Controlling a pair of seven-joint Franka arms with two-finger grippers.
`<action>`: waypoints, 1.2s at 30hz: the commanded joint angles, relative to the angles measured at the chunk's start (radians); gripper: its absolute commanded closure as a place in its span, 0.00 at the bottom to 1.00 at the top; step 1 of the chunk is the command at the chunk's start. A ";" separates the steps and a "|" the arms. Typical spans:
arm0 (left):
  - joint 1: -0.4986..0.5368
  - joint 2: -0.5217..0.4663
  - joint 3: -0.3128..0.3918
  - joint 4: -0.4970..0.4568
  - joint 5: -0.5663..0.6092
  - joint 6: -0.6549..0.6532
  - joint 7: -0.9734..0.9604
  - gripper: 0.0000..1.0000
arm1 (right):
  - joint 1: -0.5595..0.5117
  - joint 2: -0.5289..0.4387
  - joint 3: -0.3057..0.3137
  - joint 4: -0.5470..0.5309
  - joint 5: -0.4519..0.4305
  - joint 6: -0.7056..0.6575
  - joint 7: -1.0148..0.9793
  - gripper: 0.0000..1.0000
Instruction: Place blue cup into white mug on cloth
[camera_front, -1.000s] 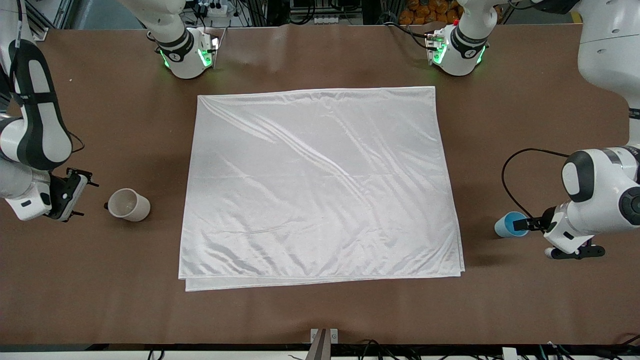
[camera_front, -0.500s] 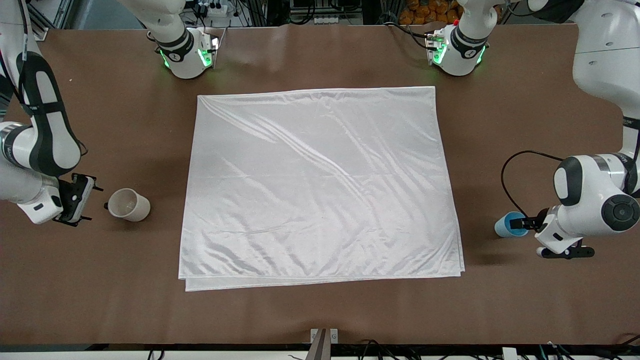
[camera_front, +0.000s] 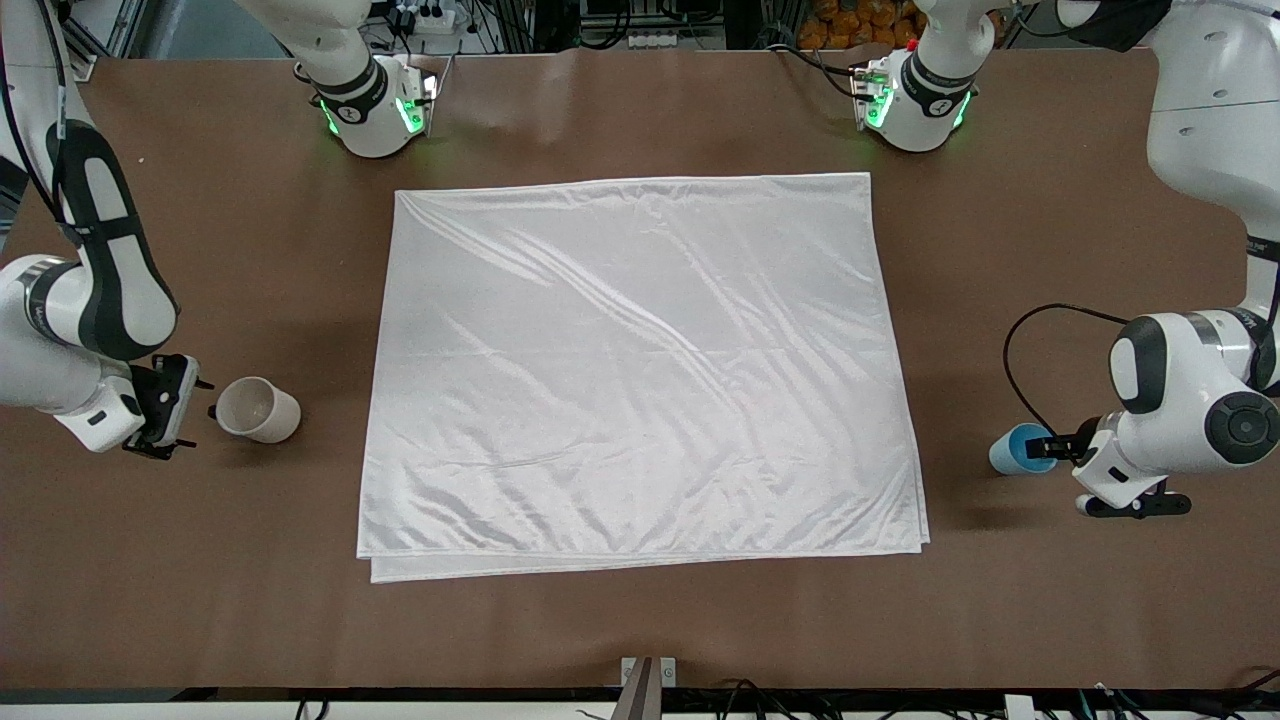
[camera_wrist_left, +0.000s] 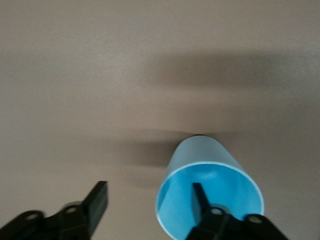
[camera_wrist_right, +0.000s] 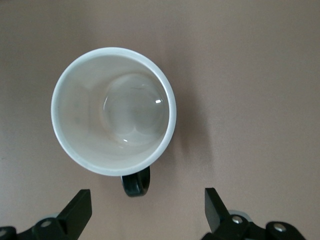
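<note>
The left claw (camera_wrist_left: 147, 210) is straddling the blue cup's (camera_front: 1015, 447) rim, unclenched, readying a wall pinch; the right claw (camera_wrist_right: 147, 207), released, is hovering by the white mug's (camera_front: 258, 409) nine-o'clock handle.

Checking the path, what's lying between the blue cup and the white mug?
In the front view, only the cloth lies between the blue cup and white mug.

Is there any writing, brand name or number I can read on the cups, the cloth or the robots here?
None can be read.
blue cup: plain, no print showing.
white mug: plain inside and on its rim; no label.
cloth: bare white fabric.
Robot bases: small dark marks on the bands, too small to read.
</note>
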 joint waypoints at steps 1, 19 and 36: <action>0.015 0.009 -0.005 0.017 0.011 0.006 -0.014 0.78 | -0.005 0.023 0.006 0.005 -0.019 0.031 -0.038 0.00; 0.009 0.007 -0.006 0.017 0.009 0.006 -0.078 1.00 | -0.013 0.031 0.008 -0.064 -0.017 0.110 -0.067 0.00; 0.006 -0.047 -0.017 0.020 0.008 0.006 -0.072 1.00 | -0.024 0.020 0.009 -0.107 -0.008 0.140 -0.087 0.21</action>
